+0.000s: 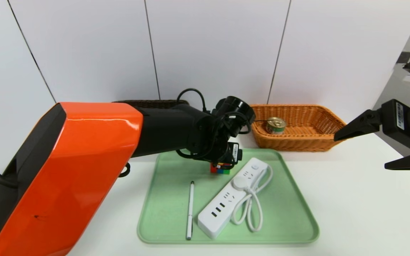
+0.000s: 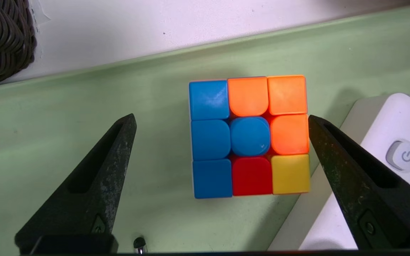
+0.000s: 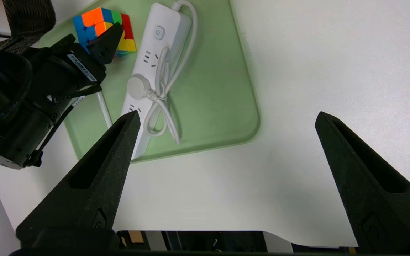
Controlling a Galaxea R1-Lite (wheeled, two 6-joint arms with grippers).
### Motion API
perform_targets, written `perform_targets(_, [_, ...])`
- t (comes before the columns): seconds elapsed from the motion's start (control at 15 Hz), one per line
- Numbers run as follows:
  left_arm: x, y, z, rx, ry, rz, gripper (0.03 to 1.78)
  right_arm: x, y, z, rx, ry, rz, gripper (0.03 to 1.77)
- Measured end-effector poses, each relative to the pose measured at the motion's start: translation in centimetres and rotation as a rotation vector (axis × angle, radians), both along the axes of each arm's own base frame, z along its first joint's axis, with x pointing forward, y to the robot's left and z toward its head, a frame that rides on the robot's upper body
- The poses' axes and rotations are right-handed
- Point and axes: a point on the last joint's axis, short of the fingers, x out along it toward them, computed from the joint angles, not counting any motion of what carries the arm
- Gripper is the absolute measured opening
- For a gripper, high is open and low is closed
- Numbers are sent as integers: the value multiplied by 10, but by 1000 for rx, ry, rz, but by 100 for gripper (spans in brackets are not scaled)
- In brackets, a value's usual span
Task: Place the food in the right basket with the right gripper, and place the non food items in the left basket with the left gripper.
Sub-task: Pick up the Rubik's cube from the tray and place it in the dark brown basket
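Note:
The multicoloured puzzle cube (image 1: 220, 170) (image 2: 249, 135) sits on the green tray (image 1: 290, 213) near its far edge. My left gripper (image 1: 223, 164) (image 2: 221, 117) is open just above it, one finger close against the cube's orange side, the other a clear gap off the blue side. The white power strip (image 1: 231, 197) with looped cord and the slim white pen (image 1: 190, 209) lie on the tray. The tin can (image 1: 275, 125) rests inside the orange-tan right basket (image 1: 299, 144). My right gripper (image 1: 360, 153) (image 3: 227, 113) hangs open and empty over the table at the right.
The dark brown left basket (image 1: 148, 103) (image 2: 2, 39) stands behind the tray, mostly hidden by my left arm. The power strip's switch end (image 2: 397, 142) lies right beside the cube. White wall panels close the back; the table's front edge (image 3: 226, 233) shows under my right gripper.

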Motion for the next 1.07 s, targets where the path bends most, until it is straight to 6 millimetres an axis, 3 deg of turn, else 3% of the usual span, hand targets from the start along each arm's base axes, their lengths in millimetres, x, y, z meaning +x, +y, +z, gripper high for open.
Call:
perform_targets(0.4, [2,-1,-7,5,13,-3,169,0,0,0,0,0,0,170])
perform_targets(0.73, [4,-2,-8,-7,10,-4,99,0,0,0,0,3,1,170])
perform_targets(1.07, [4,0,-4,-16,9,-6,96,0,1,-1,-1,7,4,170])
